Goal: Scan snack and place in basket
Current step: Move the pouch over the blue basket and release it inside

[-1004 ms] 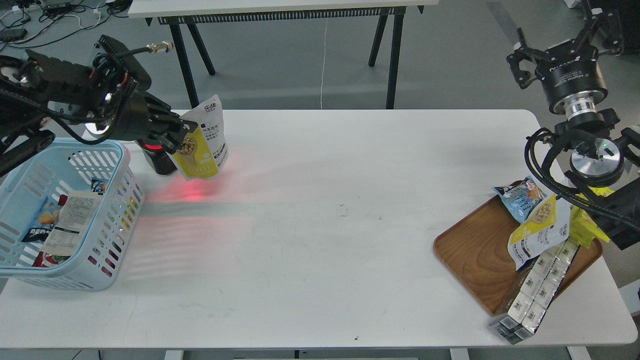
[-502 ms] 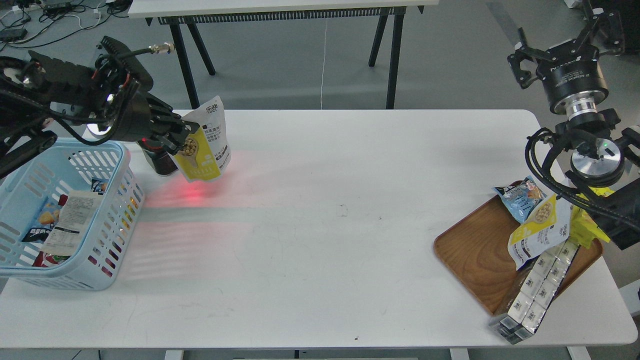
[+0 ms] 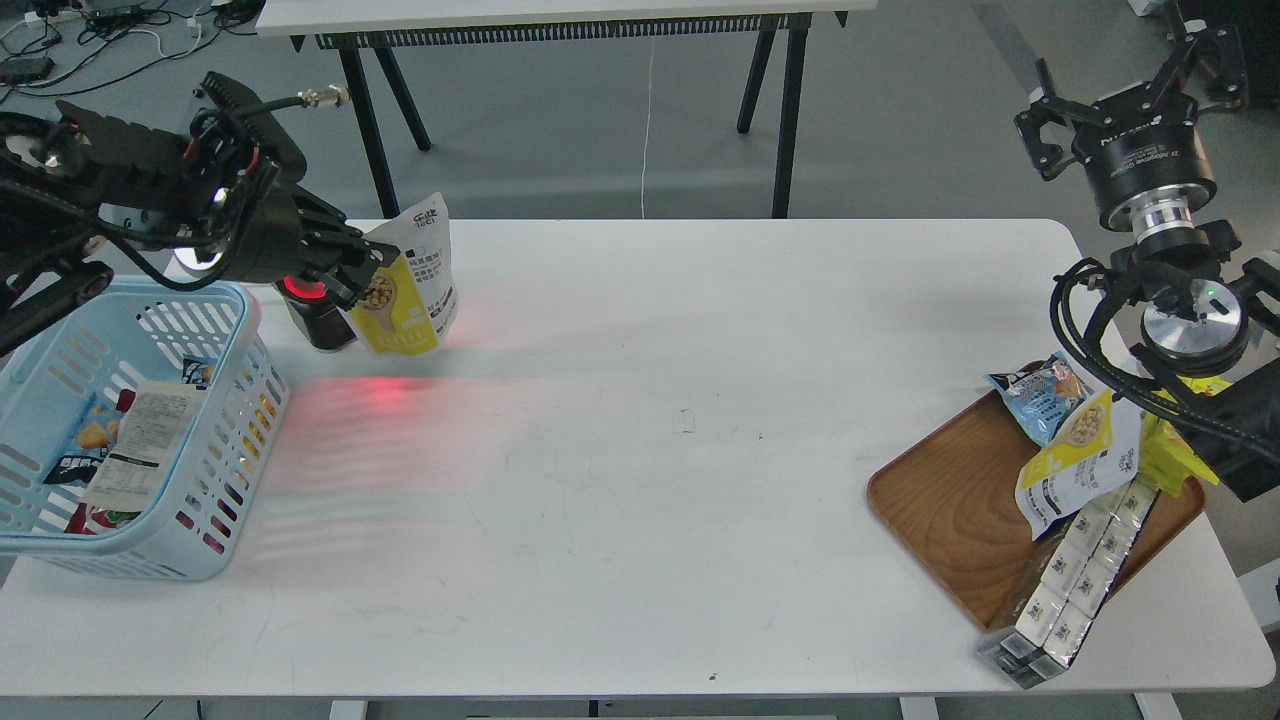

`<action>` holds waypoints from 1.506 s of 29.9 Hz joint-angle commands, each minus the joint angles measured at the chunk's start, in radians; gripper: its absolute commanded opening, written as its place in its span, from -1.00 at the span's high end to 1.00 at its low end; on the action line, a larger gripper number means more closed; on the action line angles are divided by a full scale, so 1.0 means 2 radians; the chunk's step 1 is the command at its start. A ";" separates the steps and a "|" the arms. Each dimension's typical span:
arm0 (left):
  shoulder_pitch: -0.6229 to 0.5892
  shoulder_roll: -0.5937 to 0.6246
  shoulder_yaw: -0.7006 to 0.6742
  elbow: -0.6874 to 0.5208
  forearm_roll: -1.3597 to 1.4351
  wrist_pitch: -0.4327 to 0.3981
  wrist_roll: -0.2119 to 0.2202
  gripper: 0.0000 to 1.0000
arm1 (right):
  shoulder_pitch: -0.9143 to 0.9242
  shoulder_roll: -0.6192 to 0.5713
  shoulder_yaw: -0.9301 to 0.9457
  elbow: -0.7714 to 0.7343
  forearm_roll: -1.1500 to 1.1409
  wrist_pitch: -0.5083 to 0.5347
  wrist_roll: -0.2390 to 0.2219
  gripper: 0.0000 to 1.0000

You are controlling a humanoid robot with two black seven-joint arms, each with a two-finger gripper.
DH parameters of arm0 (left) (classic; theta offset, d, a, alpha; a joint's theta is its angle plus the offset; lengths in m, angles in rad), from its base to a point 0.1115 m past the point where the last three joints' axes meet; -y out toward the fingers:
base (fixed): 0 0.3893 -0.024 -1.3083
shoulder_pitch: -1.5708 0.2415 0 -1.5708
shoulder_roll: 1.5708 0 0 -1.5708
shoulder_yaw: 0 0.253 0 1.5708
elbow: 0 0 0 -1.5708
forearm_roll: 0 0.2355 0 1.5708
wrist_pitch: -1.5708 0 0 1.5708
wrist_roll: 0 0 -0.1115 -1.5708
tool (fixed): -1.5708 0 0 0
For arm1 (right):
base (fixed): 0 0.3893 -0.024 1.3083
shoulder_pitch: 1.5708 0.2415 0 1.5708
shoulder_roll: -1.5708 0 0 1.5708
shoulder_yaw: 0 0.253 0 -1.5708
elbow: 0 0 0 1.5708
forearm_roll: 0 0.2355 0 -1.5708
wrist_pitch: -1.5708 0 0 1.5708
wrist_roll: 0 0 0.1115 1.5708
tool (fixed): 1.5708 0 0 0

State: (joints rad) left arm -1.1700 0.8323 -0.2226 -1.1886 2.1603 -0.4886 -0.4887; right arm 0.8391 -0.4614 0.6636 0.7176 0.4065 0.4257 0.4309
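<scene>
My left gripper [image 3: 365, 268] is shut on the snack [image 3: 412, 285], a white-grey pouch with a yellow panel and a round picture of beige balls. It holds the pouch upright above the table, just right of a black scanner [image 3: 315, 312] with a red light. The light-blue basket [image 3: 225, 400] stands at the left, below my left arm, with several packets and a receipt inside. My right gripper [image 3: 1130, 80] is raised at the far right, above the table's edge, open and empty.
A brown wooden tray [image 3: 950, 500] at the right front holds a light-blue packet [image 3: 1035, 395], a second white-yellow pouch [image 3: 1075, 460], a bright yellow packet [image 3: 1170, 455] and a long box pack [image 3: 1075, 580] overhanging its edge. Red scanner light falls on the table [image 3: 640, 450].
My left gripper still holds the snack in the same place, beside the scanner. The red glow on the table is still in about the same spot, just in front of the pouch. The right arm has not moved.
</scene>
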 commanded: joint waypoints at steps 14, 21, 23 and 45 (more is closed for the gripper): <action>-0.004 0.183 -0.050 -0.129 -0.141 0.000 0.000 1.00 | -0.002 0.006 0.001 -0.001 0.000 0.001 0.008 -0.98; -0.003 0.270 -0.053 -0.127 -0.187 0.000 0.000 1.00 | -0.003 0.006 0.001 -0.004 0.000 0.002 0.008 -0.98; -0.002 0.287 -0.051 -0.123 -0.187 0.000 0.000 1.00 | -0.003 0.006 0.001 -0.004 0.000 0.002 0.008 -0.98; 0.003 0.359 0.046 -0.104 -0.224 0.000 0.000 1.00 | -0.003 0.027 0.000 -0.024 0.000 0.005 0.008 -0.98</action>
State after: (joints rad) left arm -1.1643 1.5473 -0.1458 -1.3978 1.7314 -0.4889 -0.4886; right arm 0.8313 -0.4081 0.6635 0.6703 0.4065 0.4357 0.4463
